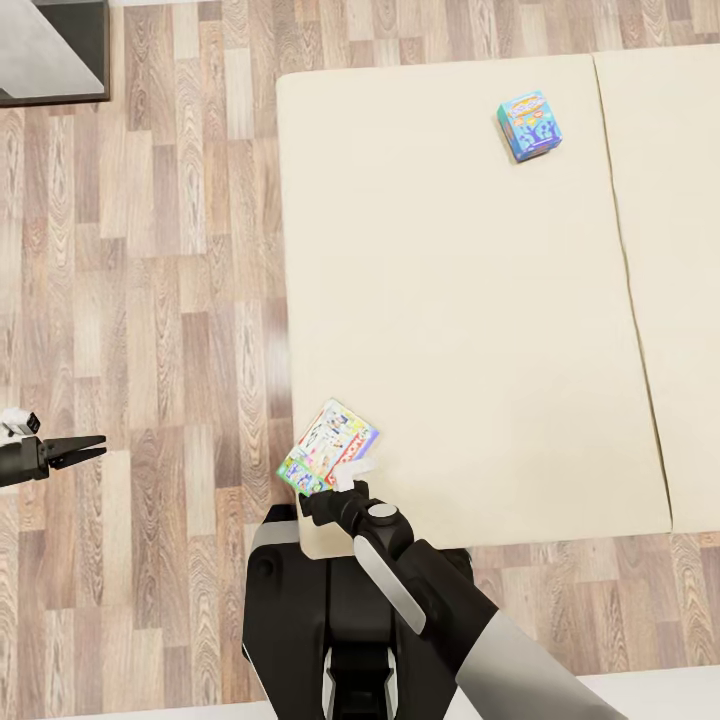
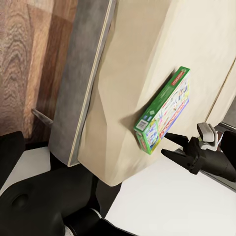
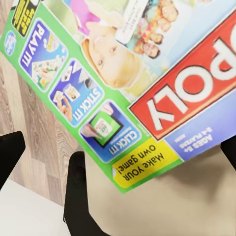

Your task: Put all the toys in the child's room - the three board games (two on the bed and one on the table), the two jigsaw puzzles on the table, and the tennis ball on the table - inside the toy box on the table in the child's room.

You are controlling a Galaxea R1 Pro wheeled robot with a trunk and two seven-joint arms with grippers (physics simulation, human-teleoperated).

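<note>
**Cream mattress, two games on it**

Cream mattress of the bed (image 1: 470, 330) lies before me. My right gripper (image 1: 340, 490) reaches the white board game with multicoloured edges (image 1: 328, 447) at the near corner of the bed; its fingers straddle the box's edge, though I cannot tell whether they are pressing it. My left gripper (image 1: 85, 450) hangs over the wood-plank floor (image 1: 150, 300), well apart, fingers spread open, holding nothing. The small teal-blue board game (image 1: 529, 125) sits near the far edge.
</note>
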